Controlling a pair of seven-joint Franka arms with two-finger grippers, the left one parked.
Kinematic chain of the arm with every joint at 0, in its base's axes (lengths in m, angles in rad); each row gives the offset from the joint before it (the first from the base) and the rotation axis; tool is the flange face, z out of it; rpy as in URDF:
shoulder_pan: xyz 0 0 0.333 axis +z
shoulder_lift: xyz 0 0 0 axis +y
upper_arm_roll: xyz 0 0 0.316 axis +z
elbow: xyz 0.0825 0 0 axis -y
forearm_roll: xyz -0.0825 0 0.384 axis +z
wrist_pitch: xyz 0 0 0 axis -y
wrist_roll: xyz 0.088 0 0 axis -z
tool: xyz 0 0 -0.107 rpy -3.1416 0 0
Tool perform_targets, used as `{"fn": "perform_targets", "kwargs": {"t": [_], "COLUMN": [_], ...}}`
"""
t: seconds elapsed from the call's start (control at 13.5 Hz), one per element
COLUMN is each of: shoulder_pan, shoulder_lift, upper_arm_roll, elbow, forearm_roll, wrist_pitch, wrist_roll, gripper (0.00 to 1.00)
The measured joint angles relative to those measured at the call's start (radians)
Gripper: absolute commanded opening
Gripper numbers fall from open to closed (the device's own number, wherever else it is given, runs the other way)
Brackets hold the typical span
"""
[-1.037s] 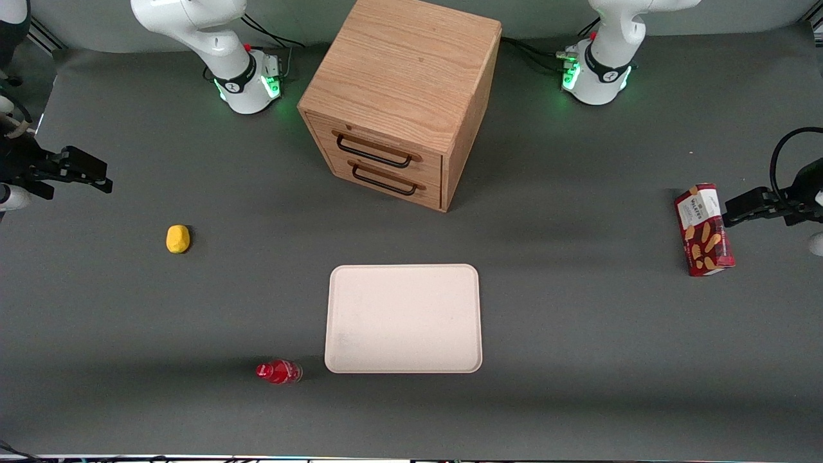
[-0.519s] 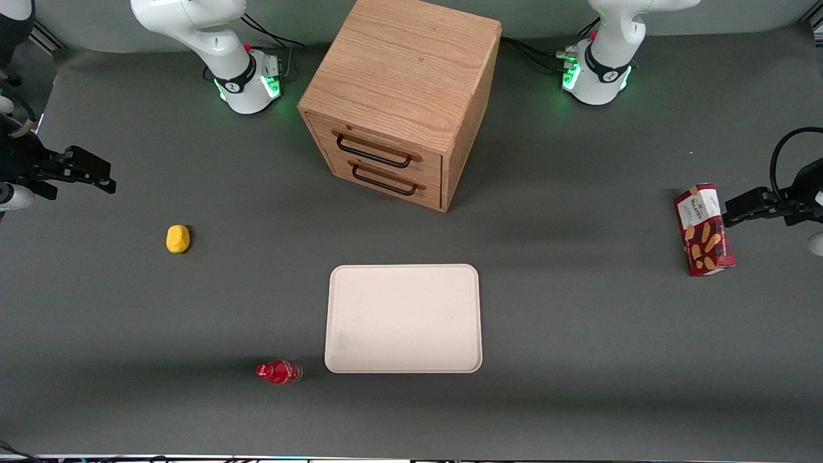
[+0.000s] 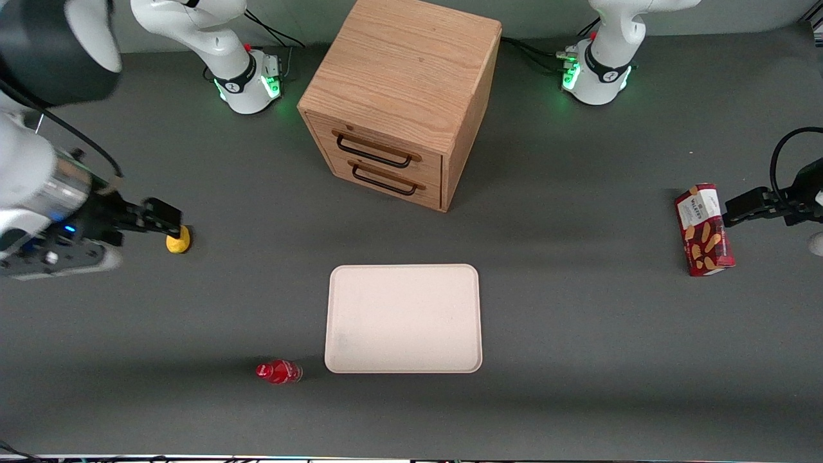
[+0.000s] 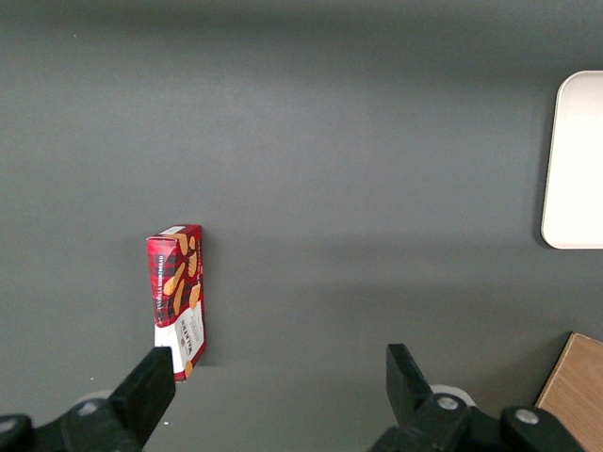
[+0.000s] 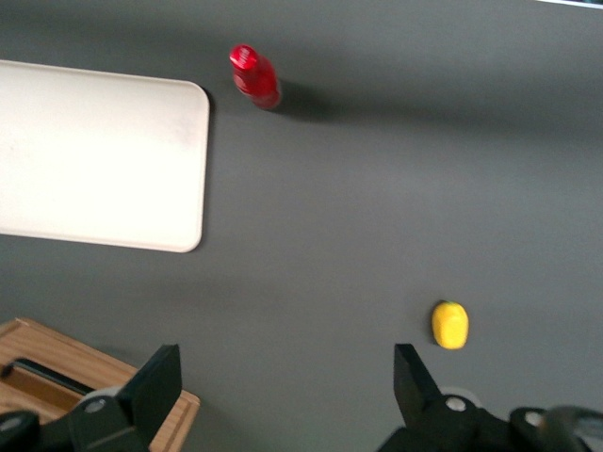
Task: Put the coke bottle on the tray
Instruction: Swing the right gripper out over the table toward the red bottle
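**High over the table: the working arm swings in, bottle still untouched**

Above the working arm's end of the table, the end effector hangs with its fingers spread wide and nothing between them, its tips high above the table, only lining up with the small yellow lump in the front view. That wide spread suits a bottle not yet gripped; I judge the arm is in transit, not reaching for the lump. The coke bottle stands upright on the table, red cap up, just beside the tray near the corner closest to the front camera, apart from the rim and well clear of the end effector. The tray lies bare in front of the wooden drawer box, so the placing step has not begun. A red snack box stands toward the parked arm's end.

Compared with half a second ago, the end effector has travelled well inward from the table's edge and nearer the front camera, and much more of the arm now fills the front view. Bottle, tray, lump and snack box have not moved.
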Motion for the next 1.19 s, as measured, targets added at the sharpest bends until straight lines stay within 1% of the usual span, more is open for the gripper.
{"fn": "perform_targets", "kwargs": {"t": [0.22,0.59,0.89,1.19], "shoulder_pan": [0.043,0.035,0.030,0.030], "shoulder_lift": [0.078,0.149,0.224,0.245], "upper_arm_roll": [0.000,-0.008,-0.012,-0.013], "elbow": [0.116,0.233,0.274,0.283], "forearm_roll": [0.000,0.000,0.000,0.000], "wrist_pitch": [-0.014,-0.014,0.047,0.072], "wrist_roll": [0.040,0.041,0.041,0.041], "gripper": [1.00,1.00,1.00,1.00]}}
